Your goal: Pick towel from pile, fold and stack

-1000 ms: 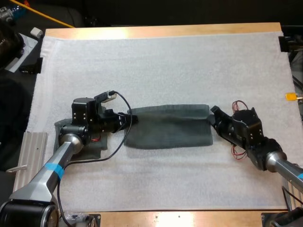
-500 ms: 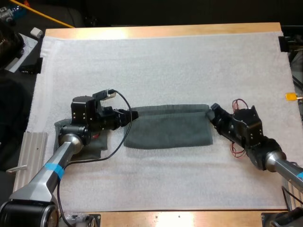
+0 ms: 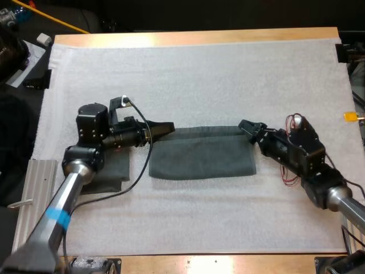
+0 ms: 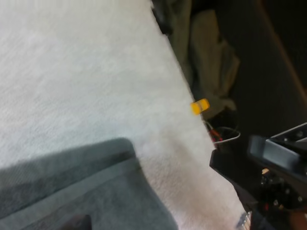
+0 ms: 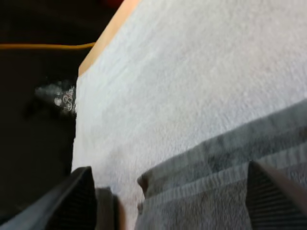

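Note:
A dark grey-green towel [image 3: 202, 153], folded into a long rectangle, lies flat in the middle of the white mat. My left gripper [image 3: 166, 128] hovers at its far left corner, open and holding nothing. My right gripper [image 3: 248, 127] is over the towel's far right corner, also open. In the right wrist view the two black fingers [image 5: 72, 196] stand wide apart above the towel's folded edge [image 5: 225, 191]. From the left wrist the towel's far right corner [image 4: 91, 187] shows, with my right arm [image 4: 273, 163] beyond it.
A second dark towel [image 3: 111, 171] lies on the mat under my left arm. A ribbed metal plate [image 3: 37, 182] sits off the mat's left edge. The bare white mat [image 3: 199, 74] stretches toward the far side and along the front.
Both grippers have opened and let go of the towel's far corners. The left arm rose and drew back left; the right gripper moved left over its corner. The towel now lies flat.

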